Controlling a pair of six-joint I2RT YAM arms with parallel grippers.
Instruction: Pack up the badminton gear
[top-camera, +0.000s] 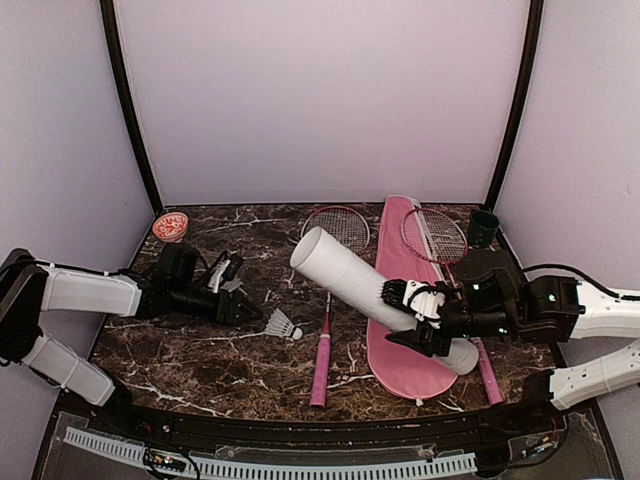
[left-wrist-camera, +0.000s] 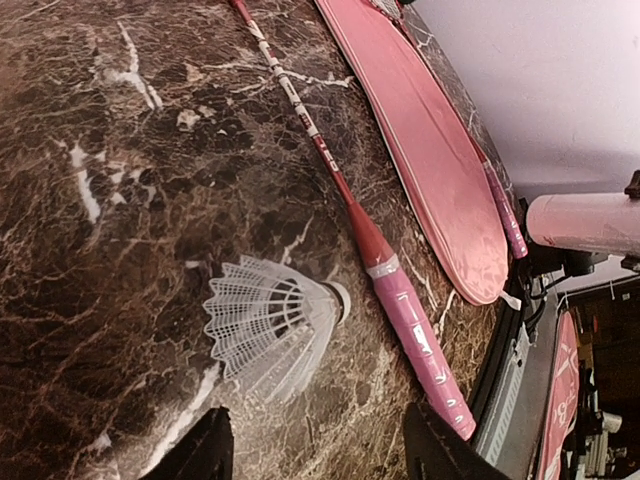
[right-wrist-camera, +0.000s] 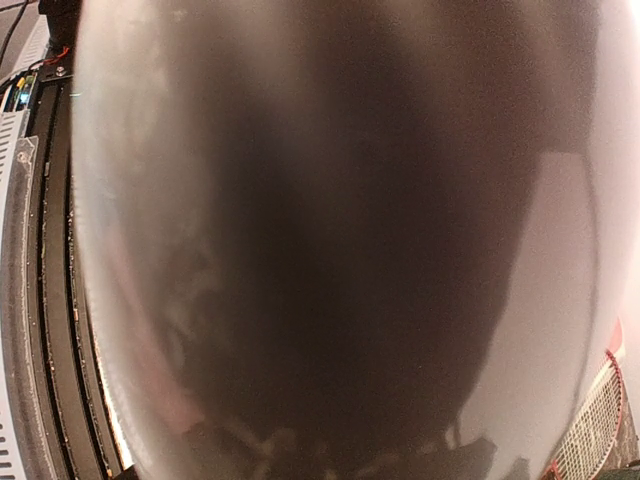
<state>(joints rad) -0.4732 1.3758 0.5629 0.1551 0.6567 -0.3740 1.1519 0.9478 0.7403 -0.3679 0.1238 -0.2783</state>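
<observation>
My right gripper is shut on the long white tube and holds it tilted over the pink bag, open end up and to the left. The tube fills the right wrist view and hides the fingers there. My left gripper is open and low over the table, just left of a white shuttlecock. In the left wrist view the shuttlecock lies ahead of the open gripper. One racket lies beside it, its pink handle near. A second racket lies right of the bag. No other shuttlecock shows.
A small dark green cup stands at the back right corner. A red bowl sits at the back left. The table's front edge runs close below the bag and racket handles. Walls close in the back and sides.
</observation>
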